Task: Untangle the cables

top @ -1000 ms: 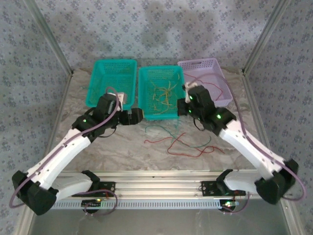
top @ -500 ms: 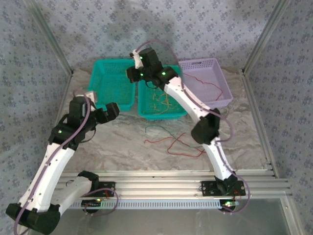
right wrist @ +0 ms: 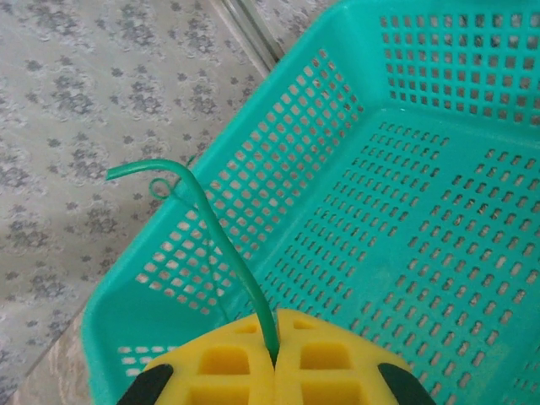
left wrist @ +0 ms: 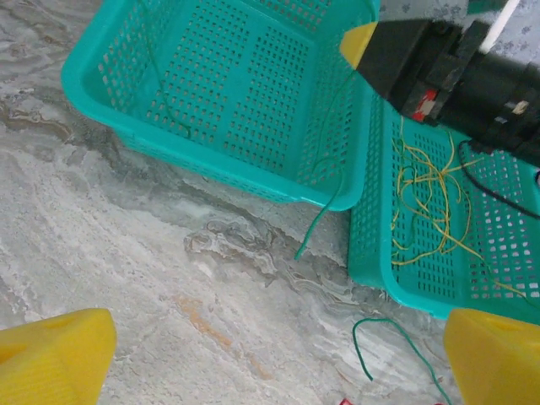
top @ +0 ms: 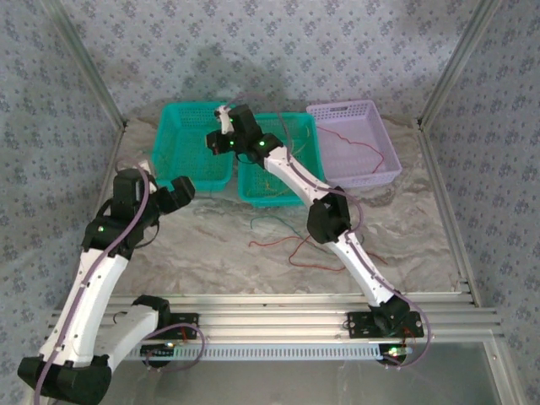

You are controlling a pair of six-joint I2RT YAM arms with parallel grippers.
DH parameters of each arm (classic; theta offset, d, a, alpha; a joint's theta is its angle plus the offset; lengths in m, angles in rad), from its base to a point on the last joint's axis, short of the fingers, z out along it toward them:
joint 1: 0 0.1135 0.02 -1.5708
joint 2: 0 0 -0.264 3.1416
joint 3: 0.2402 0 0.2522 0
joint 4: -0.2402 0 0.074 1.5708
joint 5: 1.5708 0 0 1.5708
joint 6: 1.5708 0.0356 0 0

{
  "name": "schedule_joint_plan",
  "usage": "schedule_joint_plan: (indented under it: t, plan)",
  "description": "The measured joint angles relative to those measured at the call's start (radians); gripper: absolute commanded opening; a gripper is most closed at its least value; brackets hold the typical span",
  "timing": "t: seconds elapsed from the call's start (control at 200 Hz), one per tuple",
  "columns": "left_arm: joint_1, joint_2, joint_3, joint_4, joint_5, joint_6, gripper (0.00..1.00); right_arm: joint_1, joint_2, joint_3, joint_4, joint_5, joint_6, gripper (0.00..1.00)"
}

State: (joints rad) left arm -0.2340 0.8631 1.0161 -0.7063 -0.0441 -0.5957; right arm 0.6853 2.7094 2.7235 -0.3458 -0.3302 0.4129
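Right wrist view: yellow ridged pads of the right gripper pressed together, pinching a hair-thin green wire above the left teal perforated plastic basket. In the left wrist view, trailing from there over that basket's near rim down to the grey marbled tabletop. Left gripper hovering above that tabletop, yellow fingers spread wide and empty. Tangle of yellow-orange wires inside the middle teal basket. From above: one red wire in the lilac basket, loose red and green strands on the tabletop before the baskets.
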Motion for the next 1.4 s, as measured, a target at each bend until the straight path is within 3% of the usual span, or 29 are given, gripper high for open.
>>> schedule_joint_plan:
  t: [0.17, 0.3, 0.385, 0.525, 0.754, 0.899, 1.139, 1.404]
  plan:
    - [0.007, 0.029, 0.0, 0.005, -0.002, -0.019, 1.0, -0.021, 0.063, 0.0, 0.024, 0.005, 0.021, 0.0]
    - [0.018, 0.055, 0.0, 0.015, -0.002, -0.034, 1.0, -0.026, 0.069, 0.007, 0.025, 0.036, 0.015, 0.26]
    - [0.03, 0.076, 0.0, 0.029, -0.001, -0.047, 1.0, -0.024, 0.069, 0.018, 0.027, 0.045, -0.004, 0.49]
    - [0.063, 0.13, 0.001, 0.056, 0.009, -0.068, 1.0, -0.015, 0.061, 0.024, 0.027, 0.055, -0.032, 0.65]
    - [0.18, 0.277, 0.045, 0.087, 0.038, -0.126, 0.99, -0.008, -0.005, 0.016, -0.033, 0.073, -0.079, 0.7]
    - [0.284, 0.373, 0.1, 0.121, 0.063, -0.193, 0.99, -0.013, -0.167, -0.085, -0.047, 0.072, -0.106, 0.72]
    - [0.42, 0.609, 0.262, 0.141, 0.088, -0.251, 0.98, -0.018, -0.561, -0.431, -0.001, 0.082, -0.198, 0.74]
    - [0.502, 0.886, 0.455, 0.154, 0.072, -0.251, 0.91, -0.003, -0.864, -0.813, 0.04, 0.134, -0.292, 0.74]
